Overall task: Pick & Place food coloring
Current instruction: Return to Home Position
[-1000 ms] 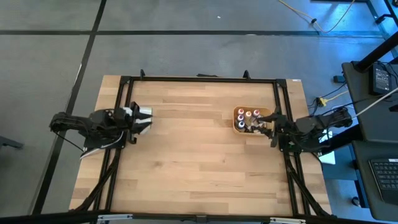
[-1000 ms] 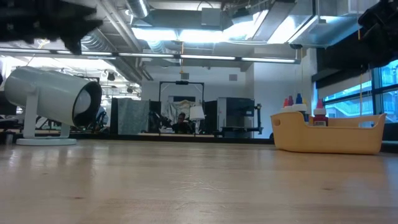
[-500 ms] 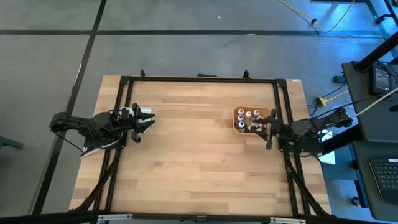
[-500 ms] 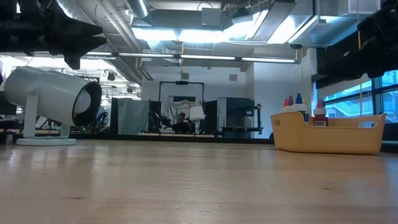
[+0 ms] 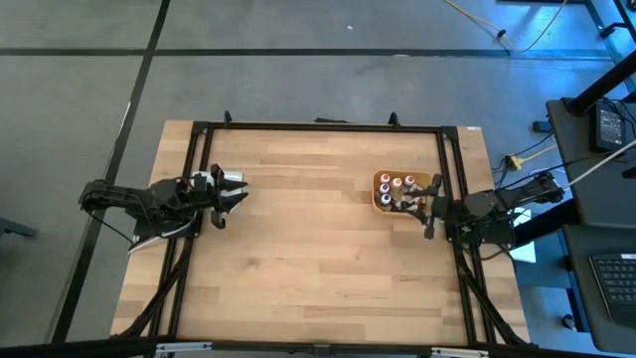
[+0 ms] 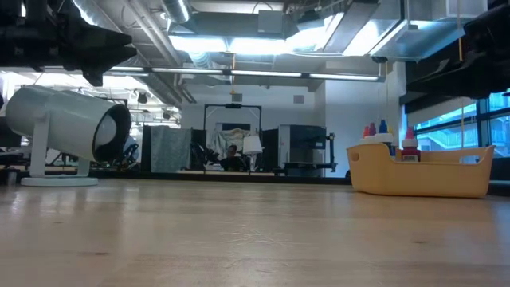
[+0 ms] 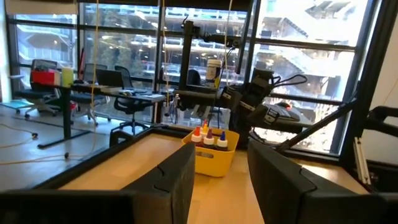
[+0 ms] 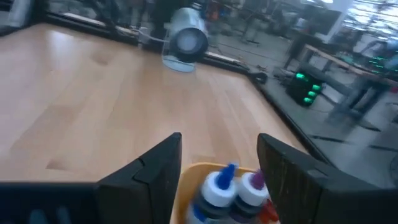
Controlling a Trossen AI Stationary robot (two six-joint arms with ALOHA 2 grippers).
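Tool by tool: my left tool (image 5: 234, 189) hangs over the left side of the table (image 5: 298, 259), its fingers spread and nothing between them, well apart from the work. My right tool (image 5: 429, 207) sits over the table's right side, its fingers above the yellow bin (image 5: 377, 192). Its fingers are parted too and it carries nothing. The food coloring bottles (image 5: 397, 191) stand upright inside that bin, clustered together on the right half of the table. From above I cannot count them surely, perhaps six or seven caps. In the low view a few tips, red and blue, poke above the bin's rim, and none lies loose on the wood. In my right wrist view a blue-capped bottle and a purplish one show close beyond the gap between my fingers. Across the table from the bin stands a white cylindrical device (image 6: 72, 131) on a round foot.
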